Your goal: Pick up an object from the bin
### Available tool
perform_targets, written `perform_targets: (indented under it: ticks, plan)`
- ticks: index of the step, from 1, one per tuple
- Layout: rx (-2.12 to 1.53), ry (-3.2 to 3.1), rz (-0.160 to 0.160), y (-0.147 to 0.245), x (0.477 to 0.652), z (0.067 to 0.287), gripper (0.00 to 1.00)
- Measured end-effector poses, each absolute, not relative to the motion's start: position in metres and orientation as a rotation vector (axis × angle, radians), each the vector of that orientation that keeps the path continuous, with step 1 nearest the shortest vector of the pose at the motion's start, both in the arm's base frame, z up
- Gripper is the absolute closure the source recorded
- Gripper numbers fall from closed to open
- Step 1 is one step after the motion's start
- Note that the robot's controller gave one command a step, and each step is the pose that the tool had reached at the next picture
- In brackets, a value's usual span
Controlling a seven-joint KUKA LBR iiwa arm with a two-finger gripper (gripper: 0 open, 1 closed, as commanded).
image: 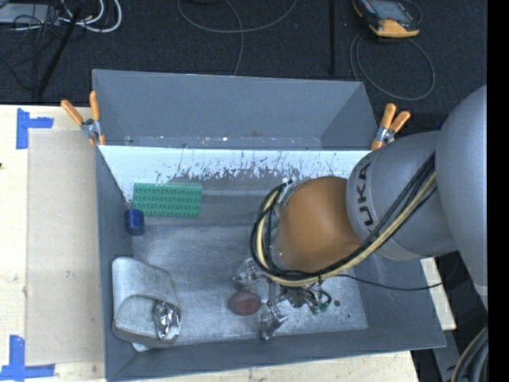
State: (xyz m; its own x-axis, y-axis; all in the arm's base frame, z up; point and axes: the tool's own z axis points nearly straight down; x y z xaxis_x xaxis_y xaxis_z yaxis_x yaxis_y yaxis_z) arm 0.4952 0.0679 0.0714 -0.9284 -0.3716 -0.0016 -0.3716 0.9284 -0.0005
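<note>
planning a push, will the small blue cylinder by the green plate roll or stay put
The blue cylinder looks round-sided, so it would probably roll if tipped. It sits beside the green plate, which may block it. It looks small, likely light.

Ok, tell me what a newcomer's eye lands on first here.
The arm's orange wrist cover dominates, reaching in from the right, its gripper low beside a small reddish-brown disc at the bin's near side. Next, the green studded plate leaning on the back wall, and a silver-grey scoop-like container in the lower-left corner.
</note>
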Motion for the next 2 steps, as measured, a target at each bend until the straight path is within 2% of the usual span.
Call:
perform_targets:
  ticks: [1,2]
  plan:
    - [-0.586,3.075,0.002,0.069,0.498,0.074,1.0]
    - [-0.798,3.029,-0.001,0.08,0.508,0.212,1.0]
